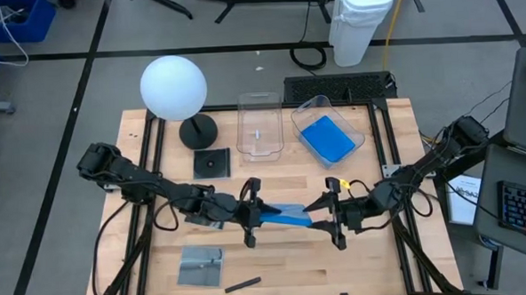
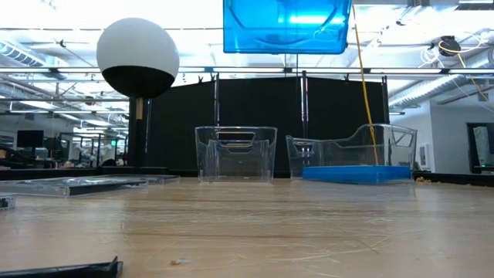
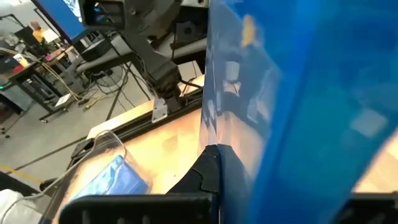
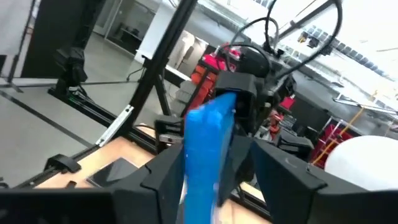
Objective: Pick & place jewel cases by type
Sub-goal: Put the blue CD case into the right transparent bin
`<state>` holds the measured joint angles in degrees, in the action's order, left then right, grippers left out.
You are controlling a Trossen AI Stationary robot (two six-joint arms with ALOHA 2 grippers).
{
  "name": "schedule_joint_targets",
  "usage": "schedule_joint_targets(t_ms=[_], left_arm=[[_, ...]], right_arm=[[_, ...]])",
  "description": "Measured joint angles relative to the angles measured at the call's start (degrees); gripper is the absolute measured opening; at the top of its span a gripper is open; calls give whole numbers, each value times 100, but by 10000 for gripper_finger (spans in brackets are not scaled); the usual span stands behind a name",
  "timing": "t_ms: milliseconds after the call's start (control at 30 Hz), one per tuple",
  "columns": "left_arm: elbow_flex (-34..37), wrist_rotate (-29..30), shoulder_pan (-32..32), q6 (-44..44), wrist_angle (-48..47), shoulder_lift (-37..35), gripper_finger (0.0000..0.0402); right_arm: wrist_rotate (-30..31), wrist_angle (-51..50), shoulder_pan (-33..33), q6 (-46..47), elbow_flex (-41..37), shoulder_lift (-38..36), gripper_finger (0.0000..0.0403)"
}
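A bright blue jewel case (image 1: 288,218) hangs high over the middle of the table between my two grippers; the low view shows its broad face (image 2: 285,27). My left gripper (image 1: 250,216) is shut on its left end. My right gripper (image 1: 335,223) is open, with one finger on each side of the case's right end (image 4: 208,155). Another blue case (image 1: 327,138) lies in the right clear tub (image 1: 356,134). A dark case (image 1: 210,163) and a grey one (image 1: 201,266) lie flat on the table. My left gripper pinches the blue case's left end (image 3: 233,155) between its two fingers, which come in about level from the table's left. The case is held tilted, lifted clear of the table. My right gripper: a gap shows beside one finger (image 4: 280,177); whether the other touches the case, I cannot tell.
An empty clear tub (image 1: 259,125) stands at the far middle, left of the tub with the blue case. A lamp with a white ball (image 1: 173,87) stands at the far left. A small dark stick (image 1: 242,284) lies near the front edge.
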<state>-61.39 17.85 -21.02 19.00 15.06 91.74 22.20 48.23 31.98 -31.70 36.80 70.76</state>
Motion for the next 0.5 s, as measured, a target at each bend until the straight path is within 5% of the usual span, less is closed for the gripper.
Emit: schedule_joint_targets(t_ms=[267,500], left_arm=[[0,-52,46,-8,-4,0,16],[4,-331,171,-98,-18,0,11]], right_arm=[[-578,40,-146,182,0,0,135],[-1041,13,-360,260,0,-17,29]])
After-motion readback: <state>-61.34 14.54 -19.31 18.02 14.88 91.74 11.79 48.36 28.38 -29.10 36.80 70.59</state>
